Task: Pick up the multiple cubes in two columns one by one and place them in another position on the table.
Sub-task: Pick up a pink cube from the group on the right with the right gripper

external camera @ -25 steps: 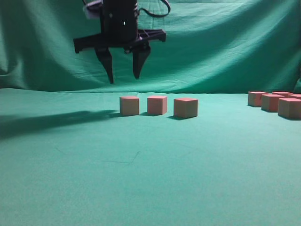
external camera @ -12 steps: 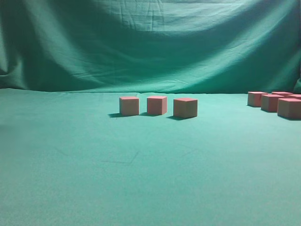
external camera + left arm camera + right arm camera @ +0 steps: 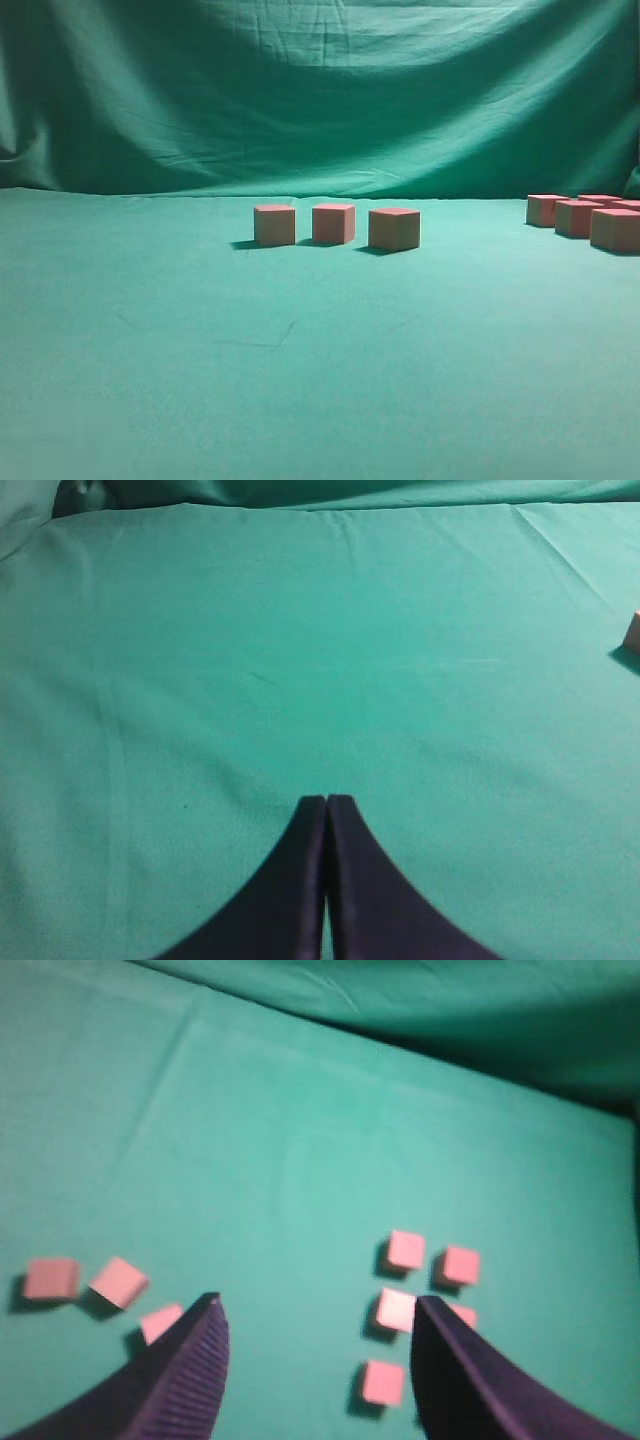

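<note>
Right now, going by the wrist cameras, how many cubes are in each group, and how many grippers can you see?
Row cubes: 3
Cluster cubes: 5 showing, one half hidden behind a finger
Grippers: 2, the left gripper shut and the right gripper open
Total: 10

Lab: green cloth point(image 3: 320, 100) backdrop, tabletop
</note>
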